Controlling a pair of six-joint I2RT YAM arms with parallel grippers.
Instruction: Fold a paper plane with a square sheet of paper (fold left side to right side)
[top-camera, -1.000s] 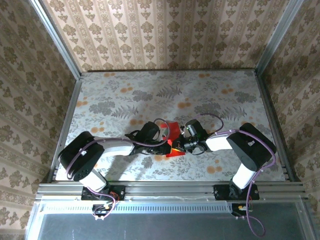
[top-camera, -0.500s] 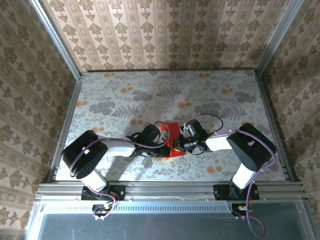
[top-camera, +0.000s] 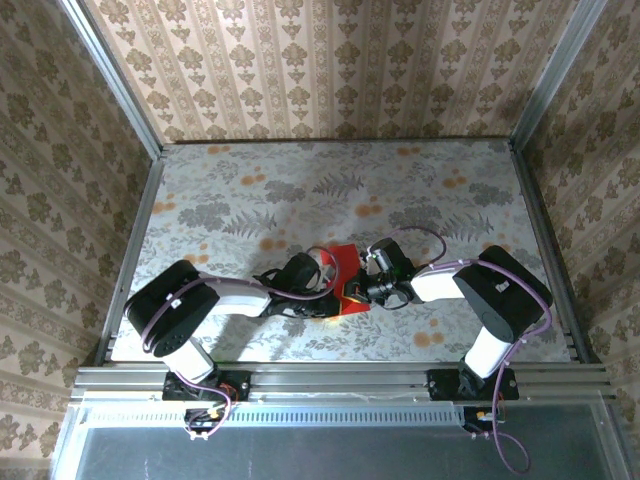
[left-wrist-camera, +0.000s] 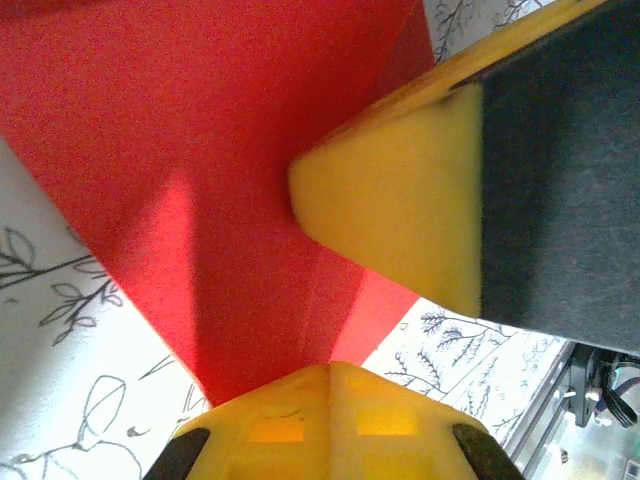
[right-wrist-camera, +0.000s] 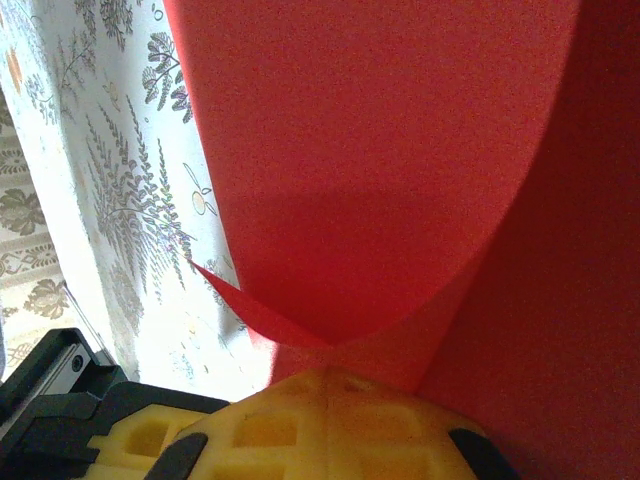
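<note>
The square sheet of paper (top-camera: 345, 262) is bright red and lies bent between my two grippers at the near middle of the table. My left gripper (top-camera: 328, 290) is shut on its left part, and the red sheet (left-wrist-camera: 200, 150) fans out from the closed yellow fingertips of that gripper (left-wrist-camera: 330, 368). My right gripper (top-camera: 363, 289) is shut on its right part. There the paper (right-wrist-camera: 380, 150) curls over in a loop above the closed gripper (right-wrist-camera: 335, 378). A yellow finger (left-wrist-camera: 400, 200) of the right gripper rests against the sheet in the left wrist view. The paper plane is out of view.
The floral tablecloth (top-camera: 300, 190) stretches far and to both sides of the arms. Metal rails (top-camera: 545, 230) edge the table, with patterned walls behind. The arm bases (top-camera: 200, 385) sit on the near rail.
The left arm has lowered its gripper slightly toward the table. The right arm has barely moved.
</note>
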